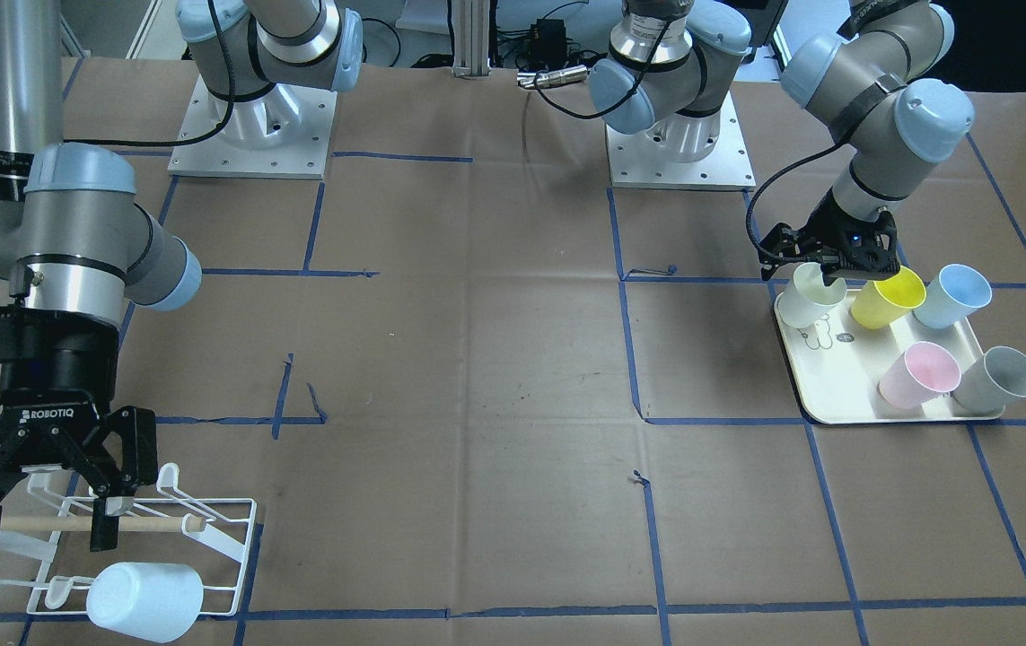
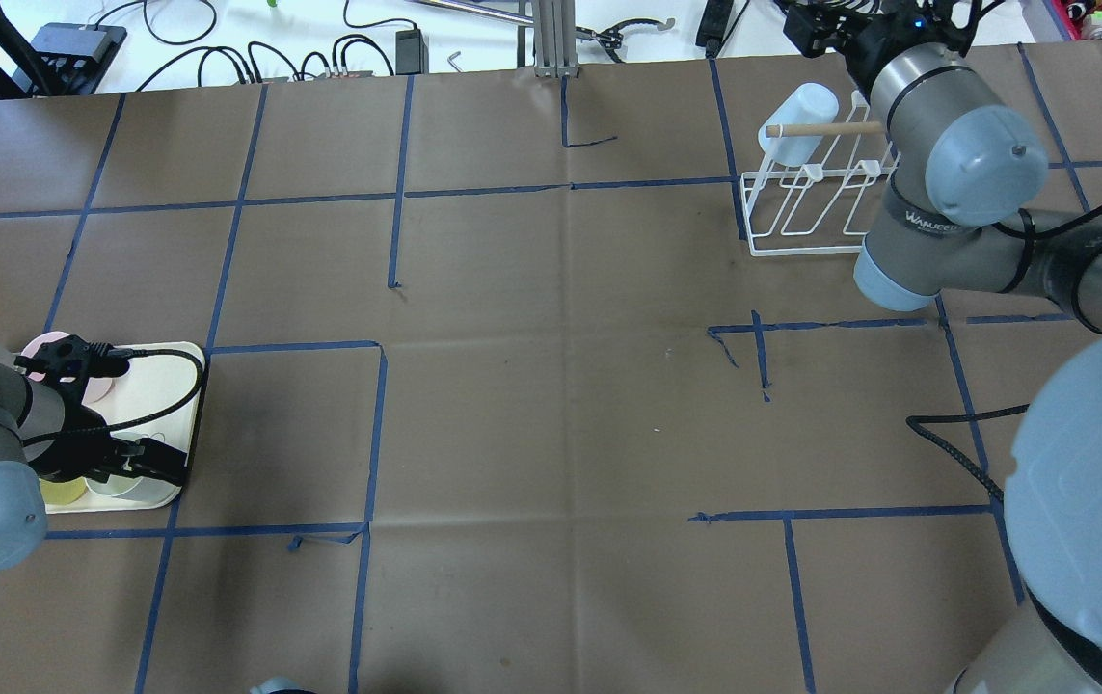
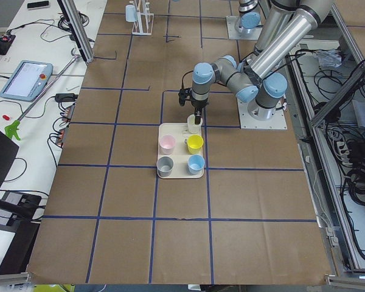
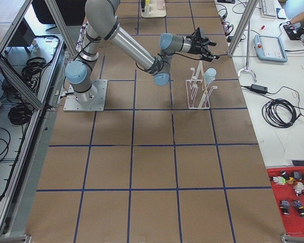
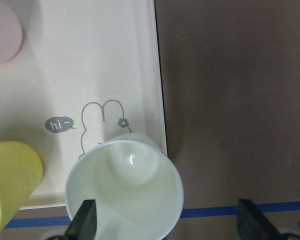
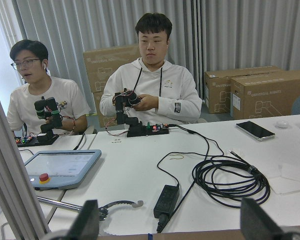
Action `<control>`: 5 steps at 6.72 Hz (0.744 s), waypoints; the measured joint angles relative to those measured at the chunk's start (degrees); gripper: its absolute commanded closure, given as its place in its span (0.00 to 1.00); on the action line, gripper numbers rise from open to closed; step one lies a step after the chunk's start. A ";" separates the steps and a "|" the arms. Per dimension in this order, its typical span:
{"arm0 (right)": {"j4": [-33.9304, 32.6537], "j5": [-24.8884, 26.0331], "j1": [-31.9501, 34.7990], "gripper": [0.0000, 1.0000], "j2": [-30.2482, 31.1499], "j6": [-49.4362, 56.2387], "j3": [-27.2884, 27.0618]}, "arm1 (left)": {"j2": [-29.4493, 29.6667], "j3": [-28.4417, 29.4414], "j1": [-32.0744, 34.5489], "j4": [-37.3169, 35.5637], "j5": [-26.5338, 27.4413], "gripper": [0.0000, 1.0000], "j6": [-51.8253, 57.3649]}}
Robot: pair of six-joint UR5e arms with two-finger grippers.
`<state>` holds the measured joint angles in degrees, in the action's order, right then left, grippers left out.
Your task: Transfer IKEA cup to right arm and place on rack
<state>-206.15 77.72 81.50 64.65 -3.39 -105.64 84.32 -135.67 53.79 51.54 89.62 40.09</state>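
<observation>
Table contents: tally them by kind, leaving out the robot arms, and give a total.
Rack: 1
Tray: 1
Cups: 6, namely white cup, yellow cup, blue cup, pink cup, grey cup on the tray, pale cup on the rack
Total: 8

"ROBOTIQ" stands in white on the black base of the right claw (image 1: 41, 536). A black band (image 2: 936, 224) around the right arm (image 2: 922, 92) carries white letters that begin "WANJEE"; the rest cannot be read. On the tray (image 5: 115, 60) a grey speech bubble (image 5: 59, 124) says "hi~", beside an outline animal drawing. In the right wrist view, a cardboard box (image 6: 262, 95) reads "UNIVERSAL ROBOTS", and a second box (image 6: 110, 62) further left bears the same words.
</observation>
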 measured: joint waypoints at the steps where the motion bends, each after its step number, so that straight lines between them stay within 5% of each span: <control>1: 3.58 0.02 0.55 0.00 2.72 -0.02 -0.11 | 0.26 0.01 0.00 -0.10 0.23 0.62 0.09; 2: 5.54 0.02 1.91 0.00 4.55 -0.08 -0.60 | 0.39 0.21 0.00 -0.15 0.43 0.90 0.24; 3: 6.33 0.03 3.99 0.00 5.59 -0.78 -1.79 | 0.39 0.34 0.00 -0.14 0.54 1.00 0.35; 5: 7.79 -0.21 6.89 0.00 8.83 -10.45 -5.71 | 0.44 0.70 -0.06 -0.19 0.56 1.00 0.63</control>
<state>-198.36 77.50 88.39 73.48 -13.84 -111.35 84.76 -134.98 53.73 51.35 90.18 40.73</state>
